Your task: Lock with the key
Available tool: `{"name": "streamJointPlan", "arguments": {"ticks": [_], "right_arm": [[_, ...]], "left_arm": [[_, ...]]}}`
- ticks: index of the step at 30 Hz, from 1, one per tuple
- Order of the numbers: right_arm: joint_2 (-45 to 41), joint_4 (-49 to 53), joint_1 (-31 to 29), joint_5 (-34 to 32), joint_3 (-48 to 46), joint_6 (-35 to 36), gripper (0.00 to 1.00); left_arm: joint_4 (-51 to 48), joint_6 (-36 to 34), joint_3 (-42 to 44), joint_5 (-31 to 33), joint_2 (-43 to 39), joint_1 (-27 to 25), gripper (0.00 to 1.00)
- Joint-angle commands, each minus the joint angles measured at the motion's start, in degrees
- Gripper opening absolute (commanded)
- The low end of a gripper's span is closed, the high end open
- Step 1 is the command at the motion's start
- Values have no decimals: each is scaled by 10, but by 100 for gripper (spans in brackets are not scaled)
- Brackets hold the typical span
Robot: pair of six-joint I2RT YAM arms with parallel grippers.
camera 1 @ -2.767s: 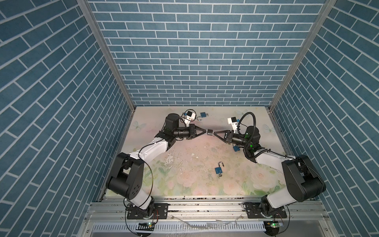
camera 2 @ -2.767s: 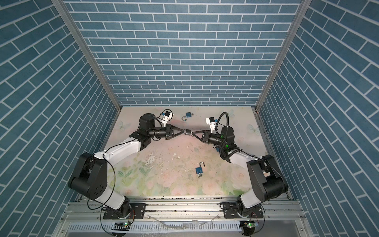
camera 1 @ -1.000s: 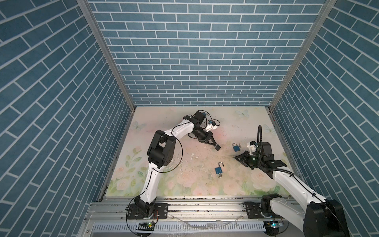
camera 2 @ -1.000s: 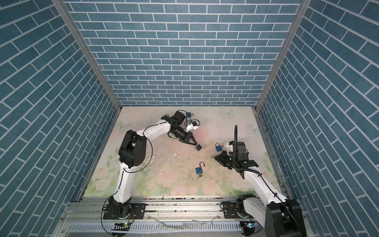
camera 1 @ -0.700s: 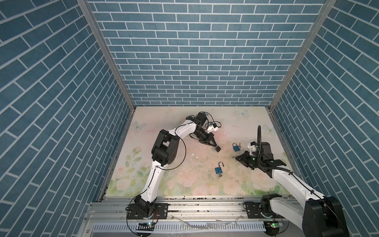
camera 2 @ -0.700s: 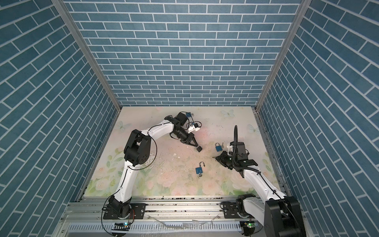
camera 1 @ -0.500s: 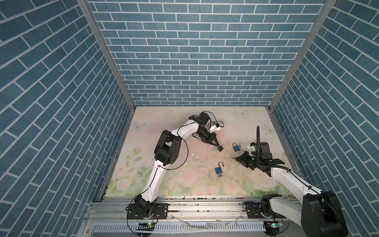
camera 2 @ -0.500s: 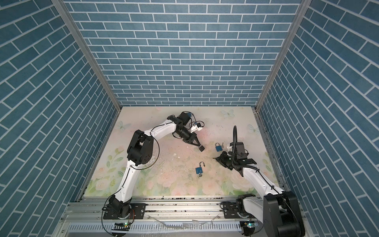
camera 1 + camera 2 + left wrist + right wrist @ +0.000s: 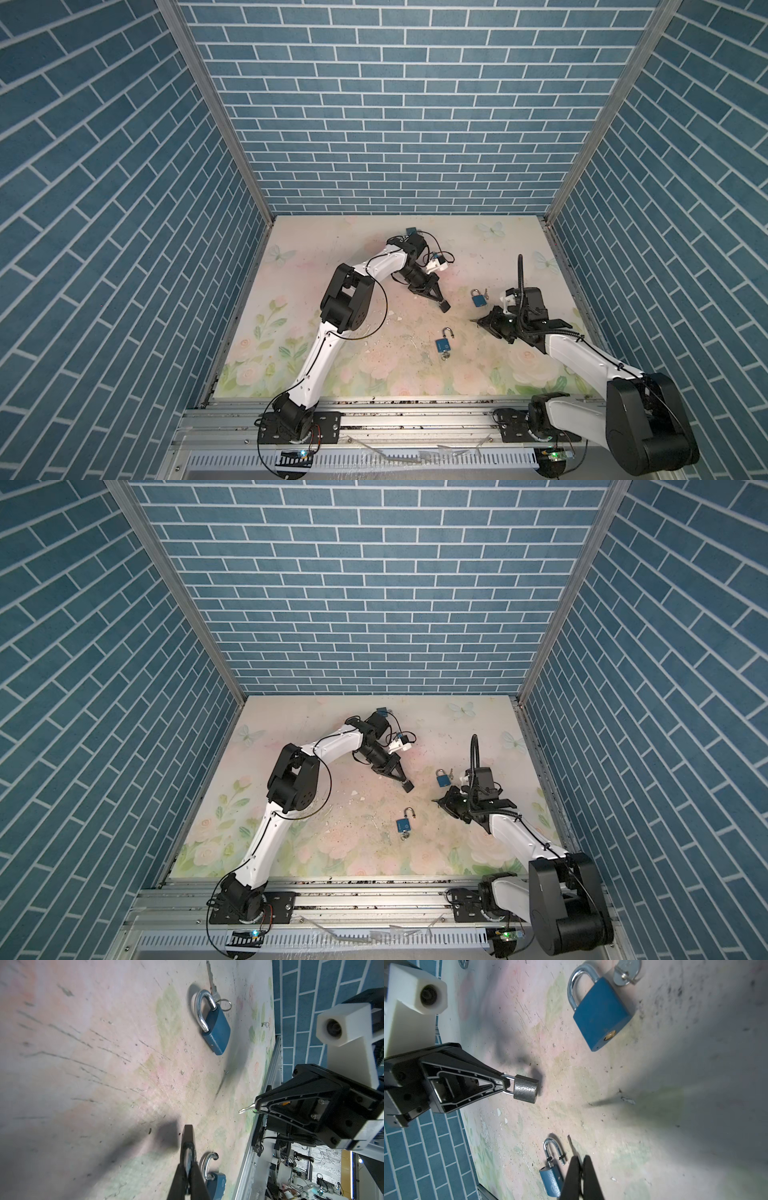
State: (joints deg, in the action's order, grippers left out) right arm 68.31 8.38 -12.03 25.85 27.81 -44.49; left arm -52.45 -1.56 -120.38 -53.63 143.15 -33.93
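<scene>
A small grey padlock (image 9: 526, 1088) hangs by its shackle from my left gripper (image 9: 504, 1084), which is shut on it just above the table. Both shackle legs reach the lock body. In both top views that gripper (image 9: 480, 322) (image 9: 404, 781) points at the table's middle, the lock (image 9: 569, 306) at its tip. My right gripper (image 9: 478, 321) (image 9: 437, 801) hovers low to the right, shut on a thin silver key (image 9: 246, 1109) whose blade (image 9: 571, 1145) sticks out past the fingertips. A gap of bare table separates key and lock.
A shut blue padlock (image 9: 478, 298) (image 9: 600, 1020) lies between the grippers, a loose key (image 9: 212, 978) beside it. An open blue padlock (image 9: 444, 343) (image 9: 551, 1178) lies nearer the front. Another blue one (image 9: 411, 230) sits behind the left arm. Brick walls enclose the table.
The grippers, earlier tip to tip high over the middle, have parted and come down. Over the last second both grippers moved only slightly, the left one with the lock.
</scene>
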Motion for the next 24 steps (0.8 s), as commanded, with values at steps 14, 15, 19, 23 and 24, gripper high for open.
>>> {"name": "streamJointPlan", "arguments": {"ticks": [14,15,19,23,24], "right_arm": [[11,-50,4,-20,16,20,0],[14,-53,4,-19,16,19,0],[30,-72,4,-19,15,14,0],[48,-86,4,-17,19,12,0],[52,-90,4,-16,19,12,0]], "left_arm": [[-139,-59,-142,11,99,-8,0],[-144,-61,-147,12,103,-8,0],[-158,-61,-164,28,117,-8,0],[-153,-55,-164,40,120,-8,5],[-151,-53,-165,42,121,-8,6]]}}
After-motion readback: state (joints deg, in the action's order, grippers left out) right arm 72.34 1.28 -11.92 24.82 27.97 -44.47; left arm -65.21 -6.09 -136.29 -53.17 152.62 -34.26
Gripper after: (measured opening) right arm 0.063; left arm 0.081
